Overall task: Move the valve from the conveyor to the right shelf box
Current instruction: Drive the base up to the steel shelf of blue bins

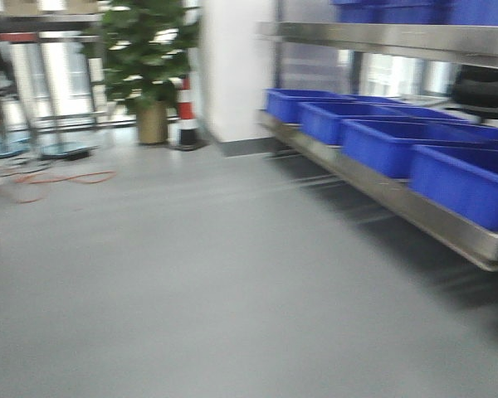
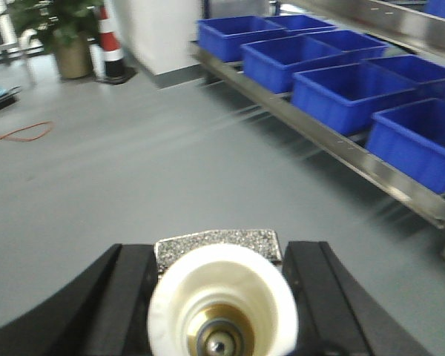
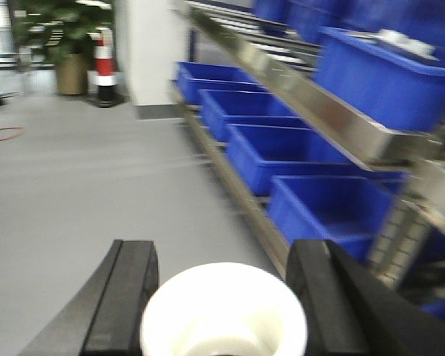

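With pick-up judged done and the drop into a blue box (image 2: 352, 93) on the shelf (image 2: 334, 146) at frame right left to do, the valve (image 2: 221, 293) is being held clamped in the left arm's jaws, level over the floor (image 2: 170, 170), while a white-capped part (image 3: 222, 308) is being gripped by the right jaws.

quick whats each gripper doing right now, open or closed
Left gripper: closed on the valve, white cap facing the camera.
Right gripper: closed on a white-capped piece, probably another valve; only the cap shows.
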You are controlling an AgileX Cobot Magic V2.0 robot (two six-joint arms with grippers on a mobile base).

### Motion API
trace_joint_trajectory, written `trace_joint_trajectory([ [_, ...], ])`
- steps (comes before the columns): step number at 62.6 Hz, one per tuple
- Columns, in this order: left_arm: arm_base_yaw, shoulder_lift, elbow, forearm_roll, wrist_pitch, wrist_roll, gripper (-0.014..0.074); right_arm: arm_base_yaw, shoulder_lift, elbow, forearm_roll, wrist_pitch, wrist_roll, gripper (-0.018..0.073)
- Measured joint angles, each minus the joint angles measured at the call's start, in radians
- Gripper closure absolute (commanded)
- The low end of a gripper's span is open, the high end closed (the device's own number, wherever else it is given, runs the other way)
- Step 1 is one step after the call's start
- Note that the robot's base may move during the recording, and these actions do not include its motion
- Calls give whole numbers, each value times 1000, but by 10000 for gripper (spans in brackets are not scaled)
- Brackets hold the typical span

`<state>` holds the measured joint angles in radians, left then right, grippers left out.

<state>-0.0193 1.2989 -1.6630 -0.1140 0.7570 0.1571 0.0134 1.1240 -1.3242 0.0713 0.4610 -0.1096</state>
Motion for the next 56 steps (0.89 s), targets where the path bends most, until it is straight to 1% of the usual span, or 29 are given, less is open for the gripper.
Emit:
trace_joint_trajectory([
  [56,0,0,0,0,0,0,708,0,0,0,0,0,0,721],
])
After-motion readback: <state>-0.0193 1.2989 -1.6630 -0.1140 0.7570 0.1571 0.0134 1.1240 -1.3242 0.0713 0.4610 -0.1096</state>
